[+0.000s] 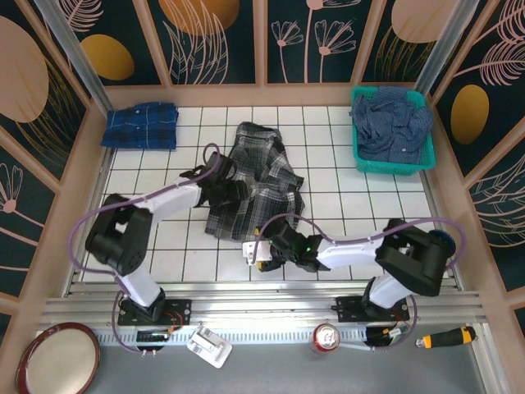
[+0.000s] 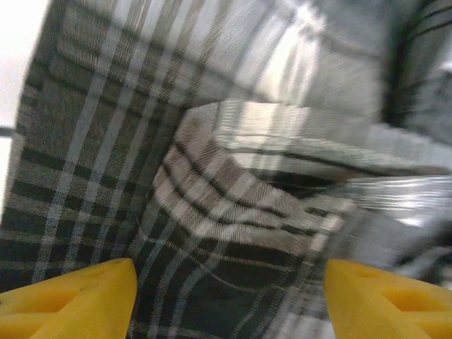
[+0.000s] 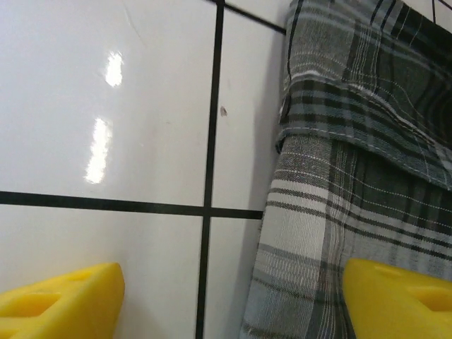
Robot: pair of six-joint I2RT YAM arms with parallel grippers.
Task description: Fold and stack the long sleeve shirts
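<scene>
A grey-black-white plaid shirt (image 1: pixel 267 164) lies crumpled on the middle of the tiled table (image 1: pixel 344 213). My left gripper (image 1: pixel 238 193) hovers open over its left part, and plaid cloth (image 2: pixel 233 176) spreads below the yellow fingertips (image 2: pixel 78 296). My right gripper (image 1: pixel 264 250) stands open at the shirt's near edge. One of its fingers is over bare tile and the other over the shirt's hem (image 3: pixel 353 141). A bright blue plaid shirt (image 1: pixel 141 125) lies folded at the far left. A dull navy shirt (image 1: pixel 392 123) is bunched in the basket.
The teal plastic basket (image 1: pixel 426 160) stands at the far right corner. Patterned walls enclose the table on three sides. In front of the arm bases lie a soda can (image 1: pixel 326 336), a screwdriver (image 1: pixel 447 337), a white part (image 1: pixel 210 345) and a white plate with a red rim (image 1: pixel 57 357).
</scene>
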